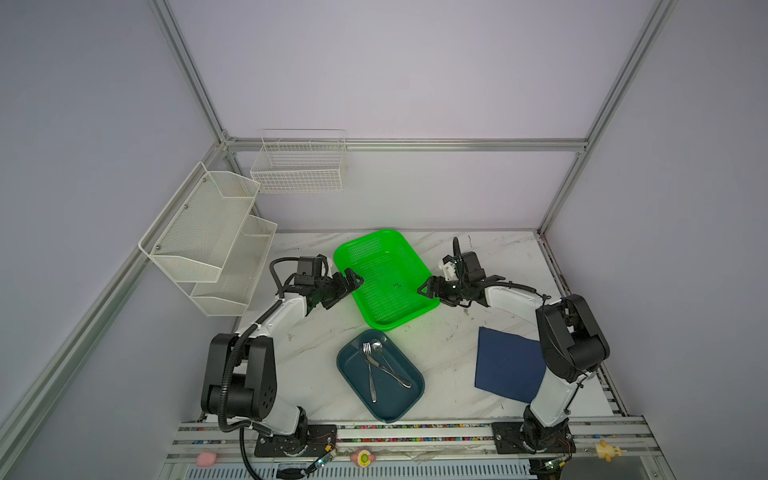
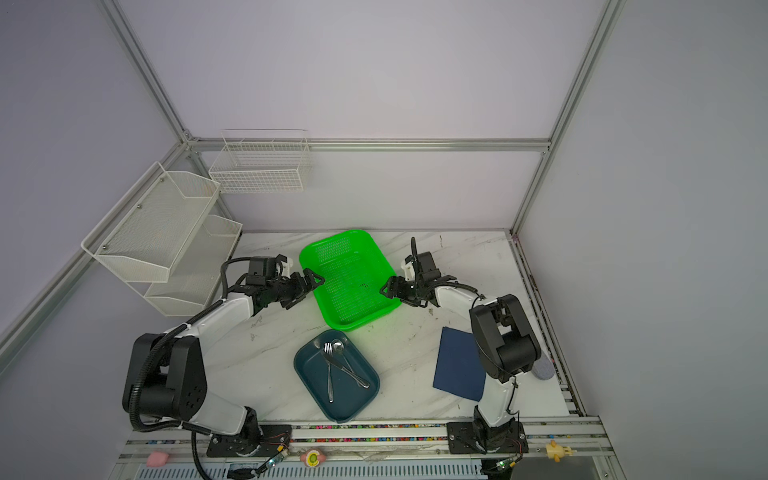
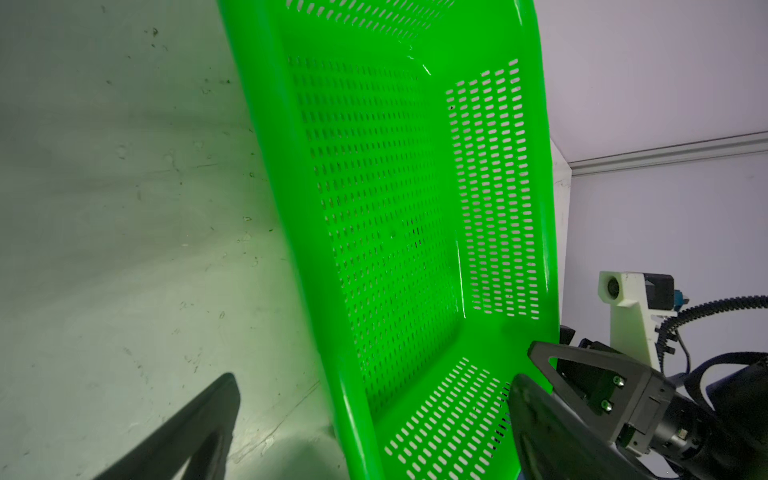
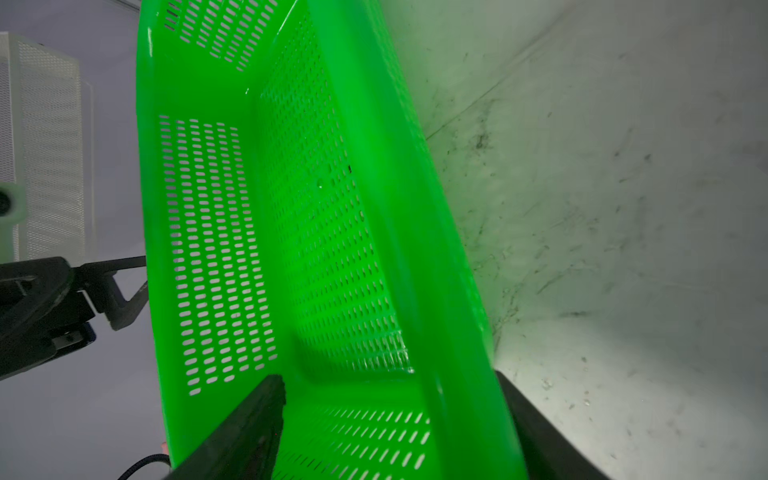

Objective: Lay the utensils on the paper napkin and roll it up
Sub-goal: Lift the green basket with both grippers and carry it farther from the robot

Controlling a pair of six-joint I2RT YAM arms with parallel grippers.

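A marbled white worktop [image 1: 449,353] is filling the scene from above. Three silver utensils are lying together in one dark teal tray [image 1: 395,401] near the front middle, none of them on the napkin. One fork [image 1: 371,380] is lying almost front to back, its tines pointing toward the back wall. One spoon [image 1: 377,346] is sitting just right of the tines, its bowl also toward the back and its handle slanting toward the front right. One knife [image 1: 379,365] is crossing the fork's handle and running along much the same slant as the spoon. The tray's long side is running front to back too, leaning slightly right.

One dark navy napkin [image 1: 509,365] is lying flat to the right of the tray, well apart from it. It is turned a little, so its edges are slanting, and my right arm is covering its right edge.

Both my hands are working farther back, at one bright green slotted basket [image 1: 390,266]. My left hand [image 1: 353,279] is reaching to the basket's left rim with its fingers spread wide. In the left wrist view one finger [image 3: 195,432] is hanging over bare worktop and the other is sitting at the basket's corner, gripping nothing. My right hand [image 1: 424,288] is meeting the right rim, also spread. One finger [image 4: 245,436] is sitting inside the basket and the other outside its wall. I cannot tell whether they are pressing on it.
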